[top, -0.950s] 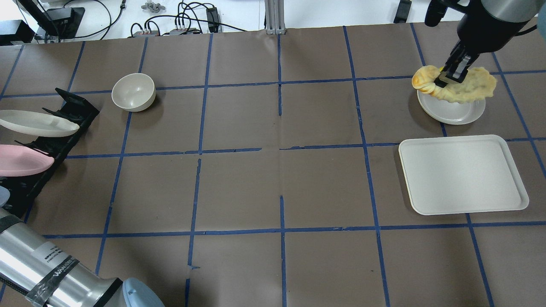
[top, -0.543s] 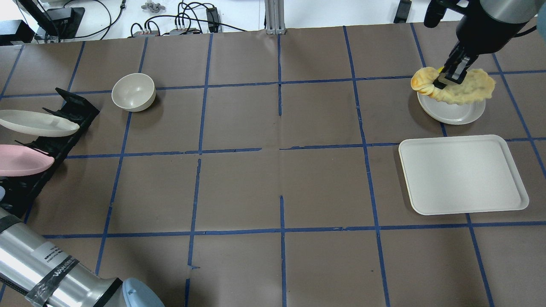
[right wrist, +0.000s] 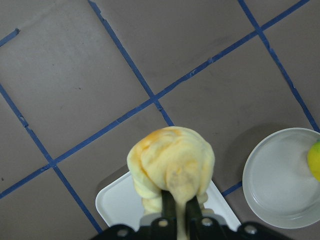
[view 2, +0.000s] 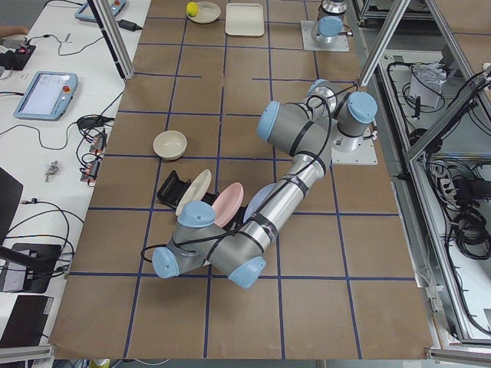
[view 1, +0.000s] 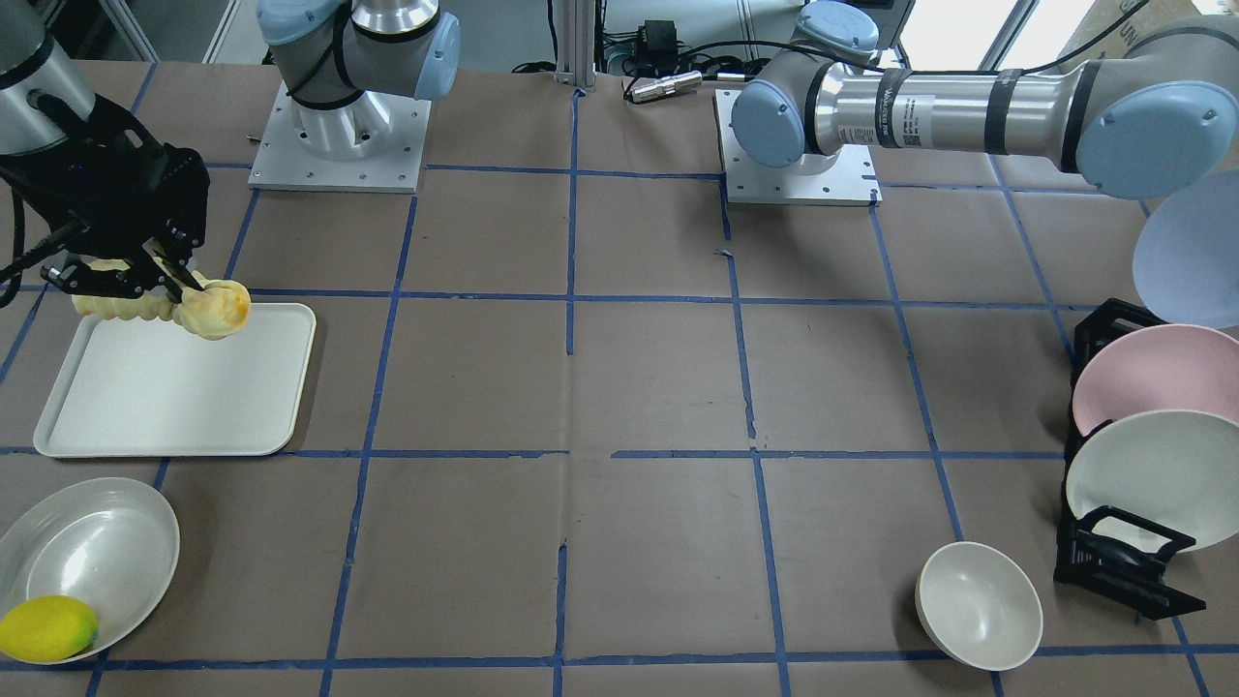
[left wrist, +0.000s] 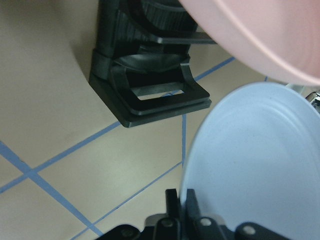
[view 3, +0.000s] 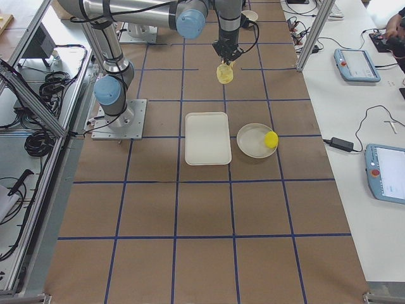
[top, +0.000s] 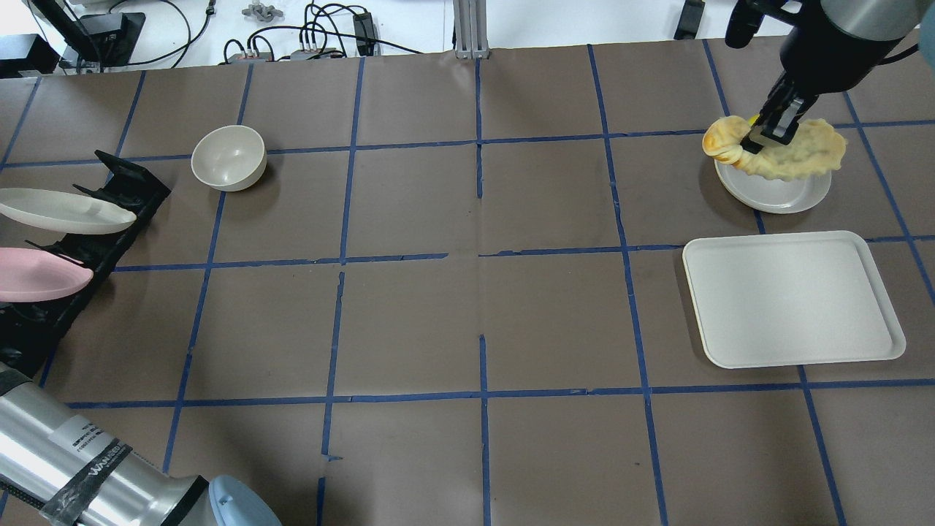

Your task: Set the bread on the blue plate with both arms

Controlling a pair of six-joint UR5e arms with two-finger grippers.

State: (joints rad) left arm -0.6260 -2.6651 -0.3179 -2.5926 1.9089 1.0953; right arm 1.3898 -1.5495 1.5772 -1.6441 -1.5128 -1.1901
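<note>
My right gripper (top: pixel 764 139) is shut on the bread (top: pixel 785 155), a pale-yellow ridged loaf with a browned-orange end, and holds it in the air above the table's right side. The bread hangs below the jaws in the right wrist view (right wrist: pixel 170 162) and shows over the tray's corner in the front view (view 1: pixel 198 308). My left gripper (left wrist: pixel 183 204) is shut on the rim of the blue plate (left wrist: pixel 255 170), held on edge beside the rack. The blue plate shows at the front view's right edge (view 1: pixel 1186 261). The left gripper is out of the overhead view.
A white plate (view 1: pixel 97 542) with a yellow lemon (view 1: pixel 46 627) and a white tray (view 1: pixel 174 397) lie near the right arm. A black rack (view 1: pixel 1113 561) holds a pink plate (view 1: pixel 1152 378) and a white plate (view 1: pixel 1152 479). A white bowl (view 1: pixel 978 605) stands nearby.
The bread has stayed still in the right gripper. The sliver of blue plate at the overhead view's left edge has gone out of view.
</note>
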